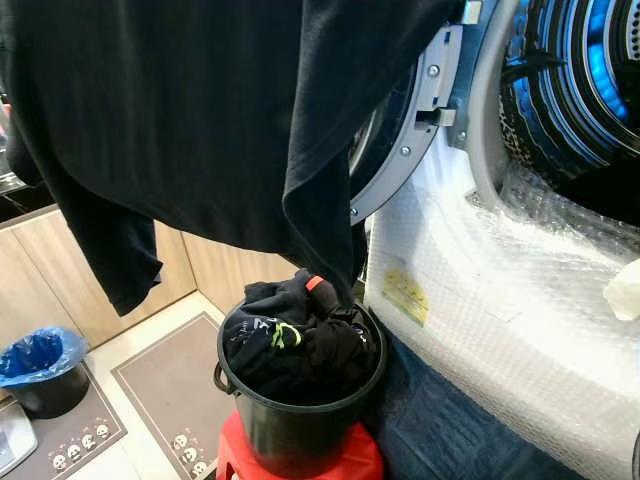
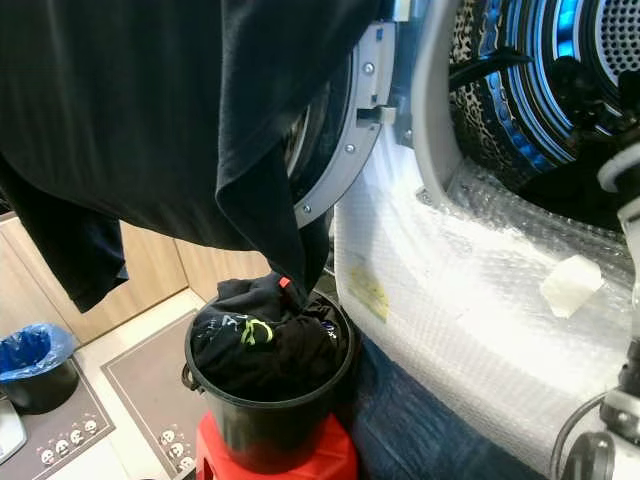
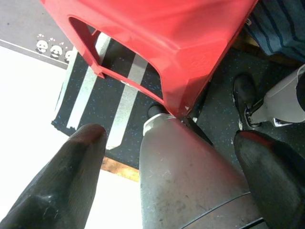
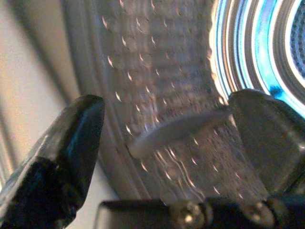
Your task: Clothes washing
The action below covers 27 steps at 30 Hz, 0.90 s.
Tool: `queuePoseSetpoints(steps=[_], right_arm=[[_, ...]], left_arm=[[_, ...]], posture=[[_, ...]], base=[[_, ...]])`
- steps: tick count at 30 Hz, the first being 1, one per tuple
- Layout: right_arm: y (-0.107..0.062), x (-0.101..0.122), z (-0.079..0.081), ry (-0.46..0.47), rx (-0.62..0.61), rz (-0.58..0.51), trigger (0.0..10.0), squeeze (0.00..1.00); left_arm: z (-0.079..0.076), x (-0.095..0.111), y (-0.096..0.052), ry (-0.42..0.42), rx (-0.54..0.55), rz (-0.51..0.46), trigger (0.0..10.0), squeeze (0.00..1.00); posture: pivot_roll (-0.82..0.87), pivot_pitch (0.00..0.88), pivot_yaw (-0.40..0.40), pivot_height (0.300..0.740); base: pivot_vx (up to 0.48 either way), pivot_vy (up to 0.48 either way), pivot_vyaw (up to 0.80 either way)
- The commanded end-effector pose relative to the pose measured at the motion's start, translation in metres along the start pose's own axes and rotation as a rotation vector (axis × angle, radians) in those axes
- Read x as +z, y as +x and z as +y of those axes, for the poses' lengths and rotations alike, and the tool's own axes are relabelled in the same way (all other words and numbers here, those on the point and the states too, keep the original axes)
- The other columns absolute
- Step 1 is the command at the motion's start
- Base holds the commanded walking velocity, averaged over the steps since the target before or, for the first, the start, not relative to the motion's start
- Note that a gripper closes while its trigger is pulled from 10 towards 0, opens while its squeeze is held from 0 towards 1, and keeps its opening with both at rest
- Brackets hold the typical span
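A black garment (image 1: pixel 200 110) hangs spread above the black bucket (image 1: pixel 300 420) of dark clothes, which stands on a red stool (image 3: pixel 162 43) beside the washing machine (image 2: pixel 470 300). The right gripper (image 4: pixel 167 129) faces the lit drum (image 1: pixel 590 80), fingers apart and empty. The left gripper (image 3: pixel 167 138) hangs near the stool, fingers spread.

I see matt black cloth in the hanging garment (image 1: pixel 200 110), glossy black plastic in the bucket (image 1: pixel 300 425), smooth red plastic in the stool (image 3: pixel 190 43), clear bubble wrap (image 1: pixel 520 300) over the washer front, and shiny ribbed metal in the drum (image 1: pixel 585 70).
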State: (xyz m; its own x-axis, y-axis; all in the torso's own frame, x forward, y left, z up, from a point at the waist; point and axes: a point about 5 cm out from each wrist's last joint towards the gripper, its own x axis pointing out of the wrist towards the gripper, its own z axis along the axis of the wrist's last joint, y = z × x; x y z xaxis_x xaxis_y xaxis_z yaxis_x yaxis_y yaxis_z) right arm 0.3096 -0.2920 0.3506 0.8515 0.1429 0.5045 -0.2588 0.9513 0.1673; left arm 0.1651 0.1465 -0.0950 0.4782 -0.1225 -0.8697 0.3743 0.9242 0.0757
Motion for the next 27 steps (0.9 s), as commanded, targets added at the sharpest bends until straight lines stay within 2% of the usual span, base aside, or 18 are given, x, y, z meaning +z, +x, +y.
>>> queuePoseSetpoints(steps=[1, 7, 10, 15, 16, 21, 22, 24, 26, 27], right_arm=[[-0.008, 0.004, 0.005, 0.028, 0.038, -0.050, 10.0, 0.00], [-0.028, 0.000, 0.024, 0.094, 0.165, -0.061, 10.0, 0.00], [-0.035, 0.000, 0.029, 0.099, 0.208, -0.066, 10.0, 0.00], [-0.047, 0.004, 0.042, 0.175, 0.311, -0.115, 10.0, 0.00], [-0.054, 0.003, 0.050, 0.187, 0.378, -0.100, 10.0, 0.00], [-0.066, -0.002, 0.060, 0.203, 0.462, -0.074, 10.0, 0.00], [-0.078, -0.007, 0.072, 0.238, 0.553, -0.034, 10.0, 0.00], [-0.086, -0.014, 0.081, 0.247, 0.619, 0.024, 10.0, 0.00], [-0.087, -0.015, 0.082, 0.245, 0.627, 0.033, 10.0, 0.00], [-0.092, -0.020, 0.086, 0.247, 0.655, 0.072, 10.0, 0.00]], left_arm=[[0.000, -0.012, -0.001, 0.022, -0.003, 0.053, 10.0, 0.00], [0.002, -0.009, -0.001, 0.048, 0.003, 0.048, 10.0, 0.00], [0.002, -0.008, -0.001, 0.052, 0.004, 0.047, 10.0, 0.00], [0.003, -0.007, -0.001, 0.056, 0.005, 0.045, 10.0, 0.00], [0.003, -0.007, -0.001, 0.057, 0.004, 0.044, 10.0, 0.00], [0.002, -0.006, -0.001, 0.058, 0.002, 0.042, 10.0, 0.00], [0.002, -0.005, 0.000, 0.060, 0.000, 0.040, 10.0, 0.00], [0.002, -0.005, 0.000, 0.060, -0.001, 0.039, 10.0, 0.00], [0.002, -0.005, 0.000, 0.060, -0.001, 0.039, 10.0, 0.00], [0.002, -0.005, 0.000, 0.061, -0.003, 0.039, 10.0, 0.00]], posture=[[-0.14, 0.000, 0.024, 0.740], [-0.14, 0.000, 0.032, 0.740], [-0.14, 0.000, 0.033, 0.740], [-0.15, 0.000, 0.035, 0.740], [-0.15, 0.000, 0.034, 0.740], [-0.15, 0.000, 0.035, 0.740], [-0.15, 0.000, 0.035, 0.740], [-0.16, 0.000, 0.035, 0.740], [-0.16, 0.000, 0.035, 0.740], [-0.16, 0.000, 0.036, 0.740]], base=[[0.000, 0.000, 0.00], [0.000, 0.000, 0.00], [0.000, 0.000, 0.00], [0.000, 0.000, 0.00], [0.000, 0.000, 0.00], [0.000, 0.000, 0.00], [0.000, 0.000, 0.00], [0.000, 0.000, 0.00], [0.000, 0.000, 0.00], [0.000, 0.000, 0.00]])
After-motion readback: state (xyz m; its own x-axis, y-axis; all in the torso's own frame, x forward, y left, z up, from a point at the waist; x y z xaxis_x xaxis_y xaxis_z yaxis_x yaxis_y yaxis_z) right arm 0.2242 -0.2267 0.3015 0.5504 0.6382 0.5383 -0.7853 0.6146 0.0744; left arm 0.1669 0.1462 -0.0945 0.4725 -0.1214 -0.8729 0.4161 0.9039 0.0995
